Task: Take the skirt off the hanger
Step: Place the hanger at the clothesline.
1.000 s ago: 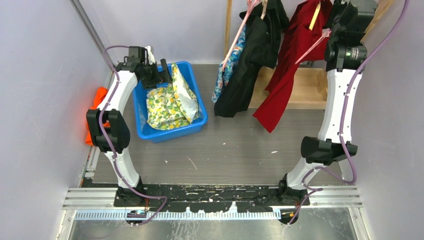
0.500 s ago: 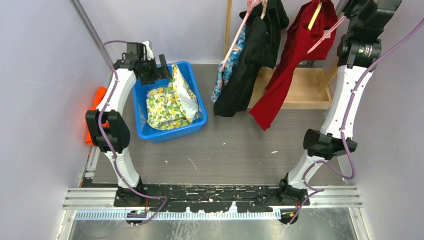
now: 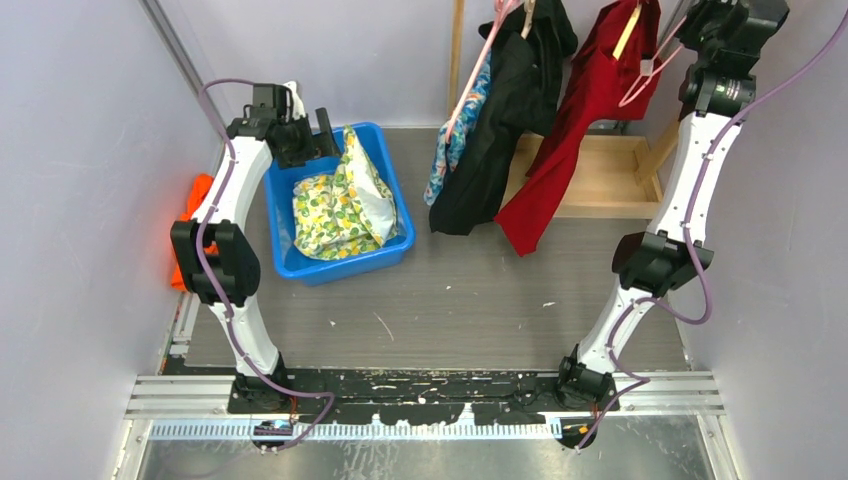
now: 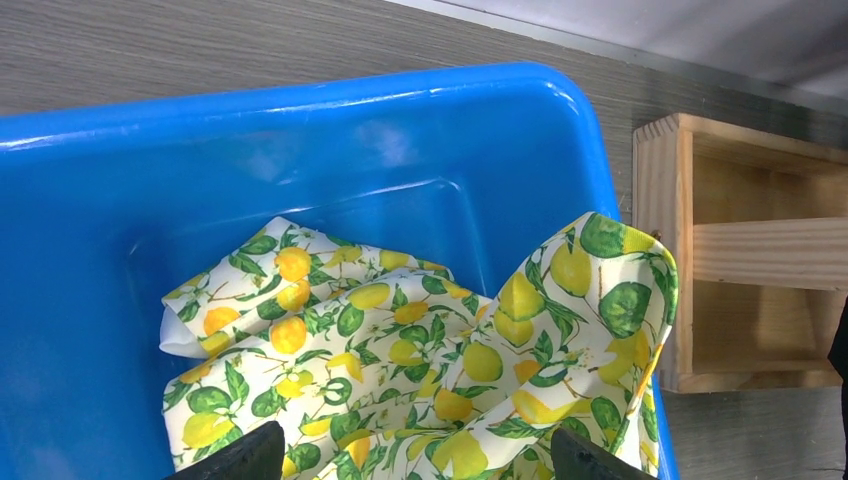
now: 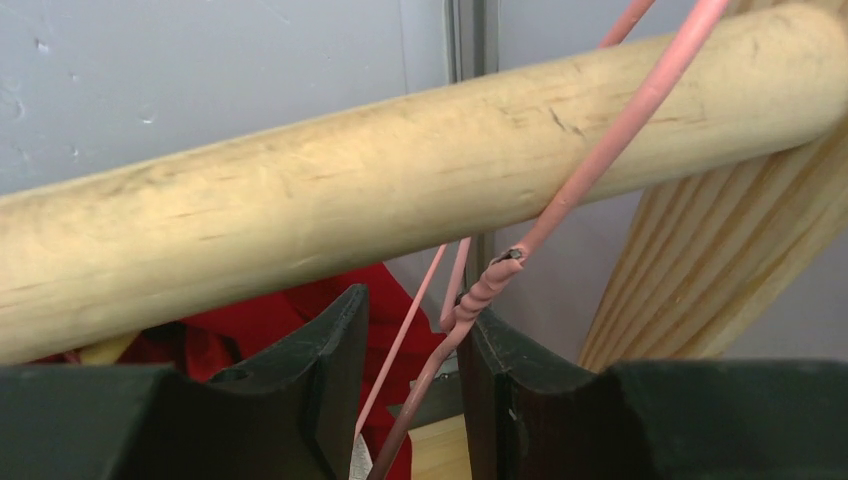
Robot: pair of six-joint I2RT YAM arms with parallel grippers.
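- Top view: the red garment (image 3: 585, 110) hung on a yellow hanger beside the empty pink hanger at the right pincer (image 3: 700, 22), far from the left pincer (image 3: 322, 140).
- Left wrist: that pincer stood wide apart over the blue bin (image 4: 330, 150).
- Right wrist: the right pincer (image 5: 412, 385) straddled the hanger's twisted neck (image 5: 480, 295) below the wooden rail (image 5: 400, 190); contact unclear.

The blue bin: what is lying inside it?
Inside the blue bin lies a crumpled lemon-print cloth. Anything beneath that cloth is covered and cannot be seen.

skirt (image 3: 345, 205) in bin (image 3: 385, 262), crate (image 3: 610, 180) right, garments (image 3: 520, 110) hanging behind
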